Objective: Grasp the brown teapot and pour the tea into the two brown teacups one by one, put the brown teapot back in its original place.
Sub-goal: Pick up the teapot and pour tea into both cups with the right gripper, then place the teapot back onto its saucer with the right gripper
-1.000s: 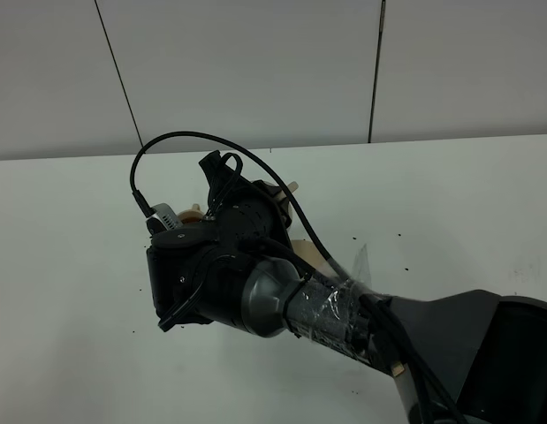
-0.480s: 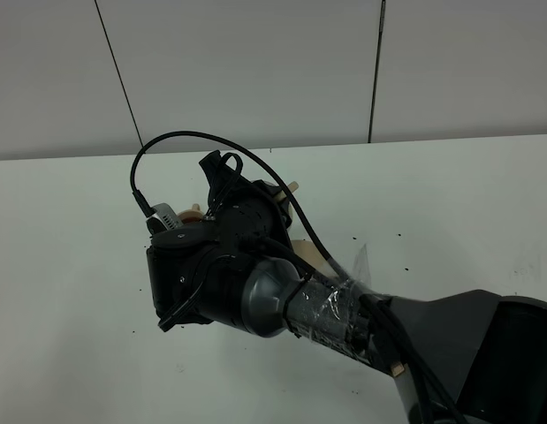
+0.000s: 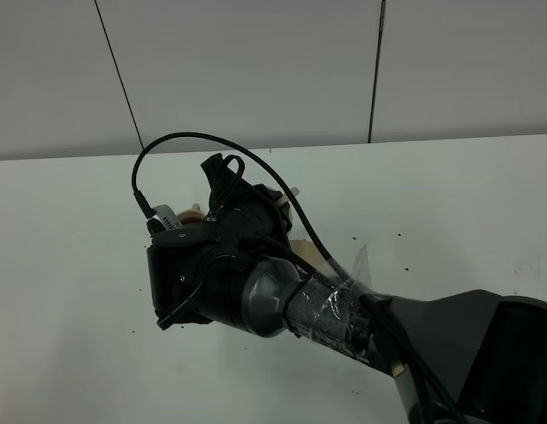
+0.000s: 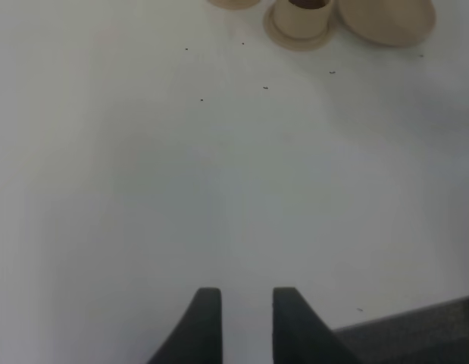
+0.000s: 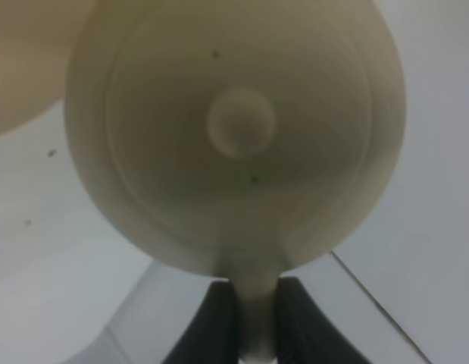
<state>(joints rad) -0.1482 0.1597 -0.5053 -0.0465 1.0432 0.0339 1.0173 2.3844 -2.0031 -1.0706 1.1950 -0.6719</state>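
Left fingers (image 4: 245, 322): narrowly parted, holding nothing, high over bare table (image 4: 143, 189).
Cup (image 4: 301, 19): at your left gripper's 12 o'clock, well apart, large saucer (image 4: 386, 19) beside it.
Right fingers (image 5: 255, 318): you're pinching the brown teapot (image 5: 234, 129) by its handle, lid knob facing the wrist camera.
Nearer arm: right.
Room: open table all round.

The squat, rounded, matte beige-tan ceramic teapot (image 5: 234, 129) fills the right wrist view from above, its round lid knob (image 5: 241, 121) near the middle and its loop handle (image 5: 254, 315) pinched between the right end effector (image 5: 255, 318) fingers. In the left wrist view, one small beige-tan ceramic teacup (image 4: 302, 17) stands upright on its little round saucer (image 4: 283, 36), dark liquid inside, just beside the wider flat round beige-tan saucer (image 4: 389, 19).
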